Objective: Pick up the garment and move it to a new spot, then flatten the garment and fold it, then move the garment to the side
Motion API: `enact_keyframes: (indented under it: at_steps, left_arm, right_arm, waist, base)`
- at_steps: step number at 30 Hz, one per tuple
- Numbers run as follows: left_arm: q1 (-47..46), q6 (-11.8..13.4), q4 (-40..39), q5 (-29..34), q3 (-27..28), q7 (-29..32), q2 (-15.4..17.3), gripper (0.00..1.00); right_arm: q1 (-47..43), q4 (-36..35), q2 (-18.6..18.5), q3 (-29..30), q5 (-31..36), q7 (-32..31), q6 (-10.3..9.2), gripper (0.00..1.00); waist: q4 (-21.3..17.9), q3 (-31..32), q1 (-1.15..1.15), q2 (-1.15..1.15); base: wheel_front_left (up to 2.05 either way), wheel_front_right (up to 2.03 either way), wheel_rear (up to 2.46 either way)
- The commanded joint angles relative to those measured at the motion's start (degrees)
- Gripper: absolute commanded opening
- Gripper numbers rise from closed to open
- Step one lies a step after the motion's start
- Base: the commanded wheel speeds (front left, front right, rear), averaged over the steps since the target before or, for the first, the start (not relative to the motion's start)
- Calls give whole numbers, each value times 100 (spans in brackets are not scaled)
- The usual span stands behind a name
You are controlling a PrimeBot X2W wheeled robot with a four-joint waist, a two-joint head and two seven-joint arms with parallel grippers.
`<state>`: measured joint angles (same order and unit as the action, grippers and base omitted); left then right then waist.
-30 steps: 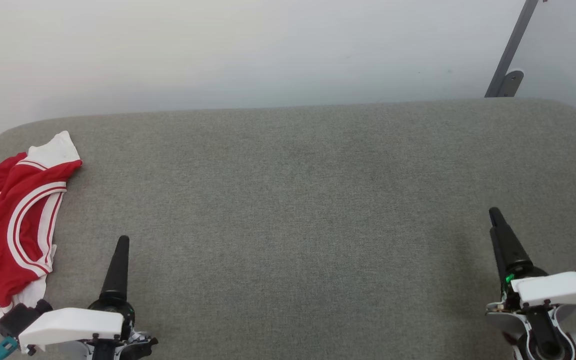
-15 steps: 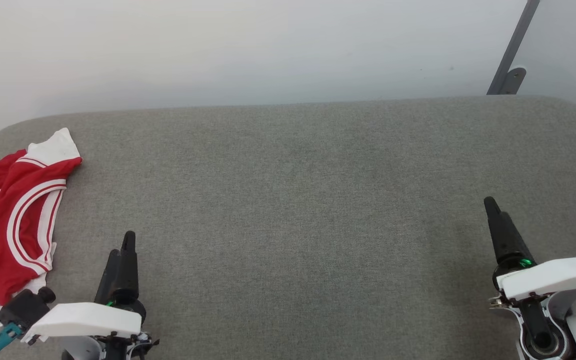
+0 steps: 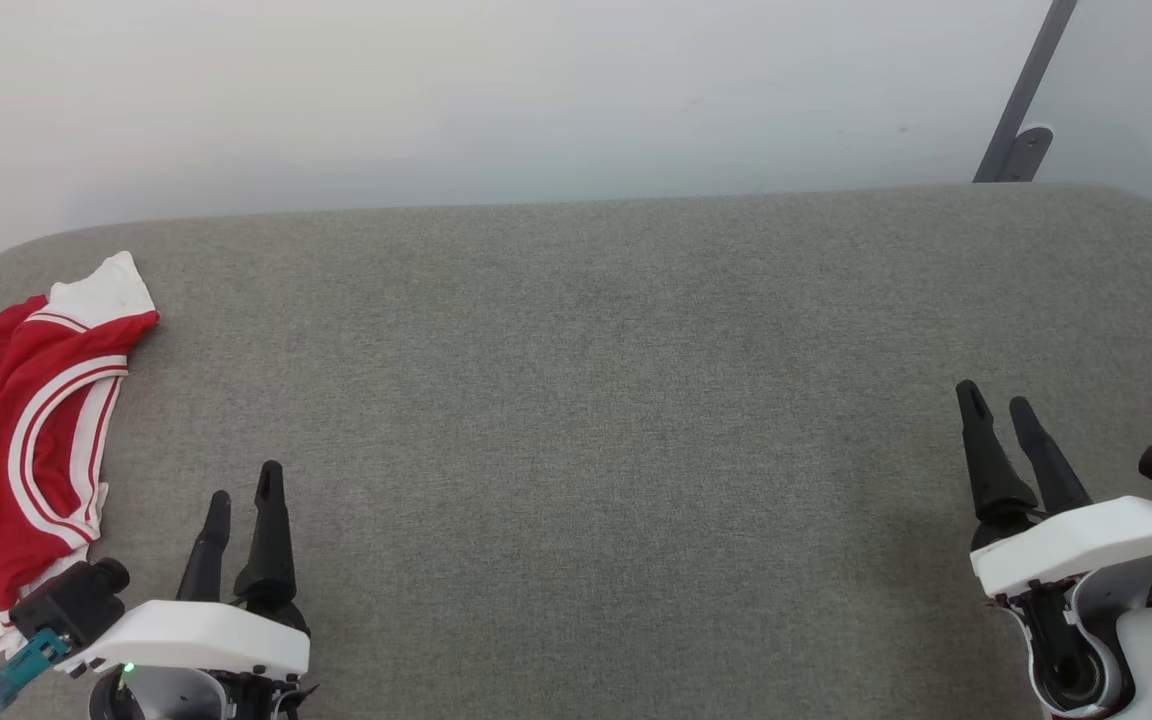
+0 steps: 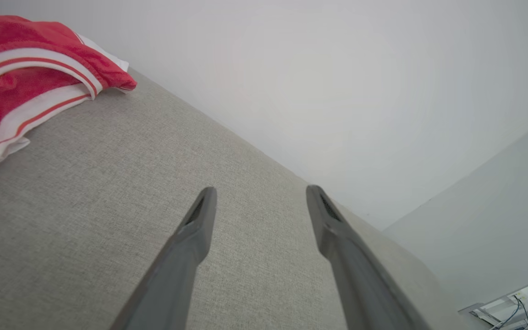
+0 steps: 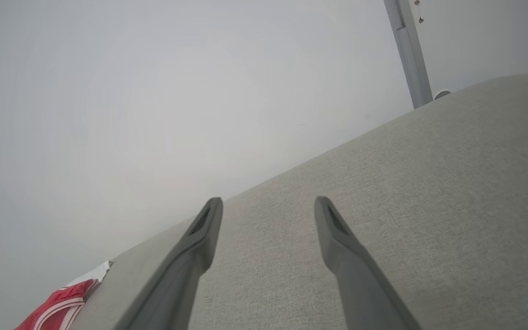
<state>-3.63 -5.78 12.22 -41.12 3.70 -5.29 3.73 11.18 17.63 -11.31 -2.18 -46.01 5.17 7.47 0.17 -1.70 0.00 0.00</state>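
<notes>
The garment (image 3: 16,440), red with white stripes and a white sleeve, lies crumpled at the far left edge of the grey padded table (image 3: 596,400). It also appears at the upper left of the left wrist view as garment (image 4: 25,78), and as a small red corner, garment (image 5: 62,307), in the right wrist view. My left gripper (image 3: 244,492) stands open and empty at the lower left, just right of the garment, apart from it; its open jaws (image 4: 260,195) hover over bare cloth. At the lower right, my right gripper (image 3: 994,398) is open and empty, far from the garment.
A pale wall (image 3: 536,100) rises behind the table's far edge. A grey metal post with a bracket (image 3: 1021,130) stands at the back right corner. The table's corners are rounded at the left and right.
Both wrists have rolled, so each gripper's two fingers now show side by side instead of overlapping. The left gripper has risen slightly; the right one has crept up and left.
</notes>
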Motion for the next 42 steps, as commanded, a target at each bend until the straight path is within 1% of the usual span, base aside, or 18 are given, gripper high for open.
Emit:
enact_keyframes:
  at_steps: [1, 12, 22, 25, 32, 42]
  left_arm:
    - [-36, 26, -75, 210, -20, -62, 51, 100]
    - [48, 80, -75, 963, -102, -248, 126, 100]
    - [114, 112, -59, 1549, -127, -406, 156, 100]
    - [108, 75, -33, 1673, -118, -447, 158, 100]
    - [121, 38, -1, 1961, -92, -523, 154, 100]
    - [71, -37, 160, 2341, -2, -655, 110, 100]
  right_arm:
    - [144, -30, -45, -12, 233, 81, 2, 100]
    - [228, 168, -19, -71, 1431, 266, 2, 100]
    - [309, 261, 6, -22, 2085, 419, 2, 100]
    - [325, 254, -21, -25, 2299, 463, 2, 100]
    - [354, 266, -23, -87, 2574, 538, 3, 100]
    - [304, 228, 13, 20, 2464, 669, 3, 100]
  waist:
    - [-4, -3, 0, 0]
    - [-50, -9, 0, 0]
    - [-84, -27, 0, 0]
    - [-100, -44, 0, 0]
    - [-129, -63, 0, 0]
    - [-120, -74, 0, 0]
  base:
    - [0, 0, 0]
    - [0, 0, 0]
    - [0, 0, 0]
    - [0, 0, 0]
    - [0, 0, 0]
    - [0, 0, 0]
